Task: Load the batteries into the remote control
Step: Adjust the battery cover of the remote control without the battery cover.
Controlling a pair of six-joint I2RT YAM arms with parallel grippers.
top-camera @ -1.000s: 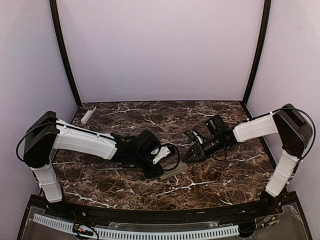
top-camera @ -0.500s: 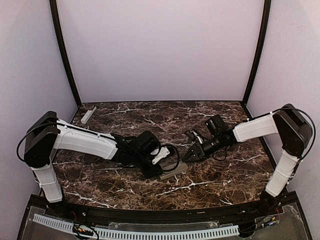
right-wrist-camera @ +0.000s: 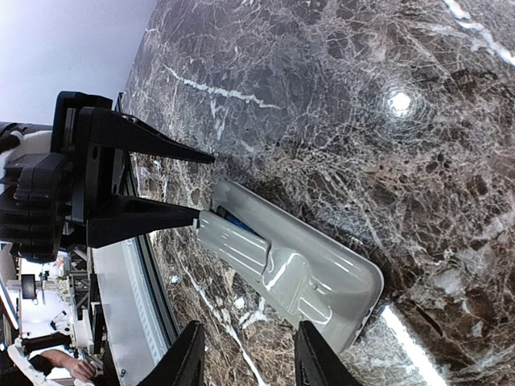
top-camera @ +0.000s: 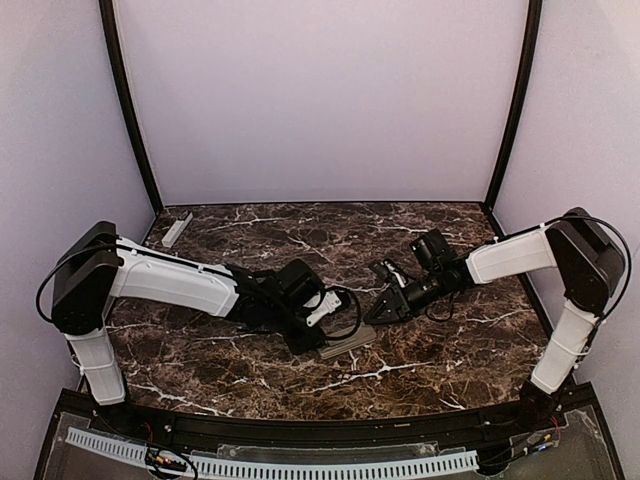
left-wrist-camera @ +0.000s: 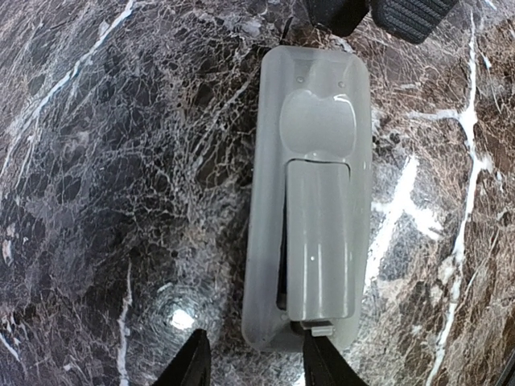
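Remote control (left-wrist-camera: pixel 310 201), glossy pale oblong plastic, on veined dark marbled table (left-wrist-camera: pixel 96 161).

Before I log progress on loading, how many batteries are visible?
1. A sliver of blue battery shows under the edge of the cover in the remote control, seen from the right wrist. More may be hidden beneath.

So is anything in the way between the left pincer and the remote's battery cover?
Nothing visible. The left pincer is open at the end of the remote control, one finger by the tab of the battery cover.
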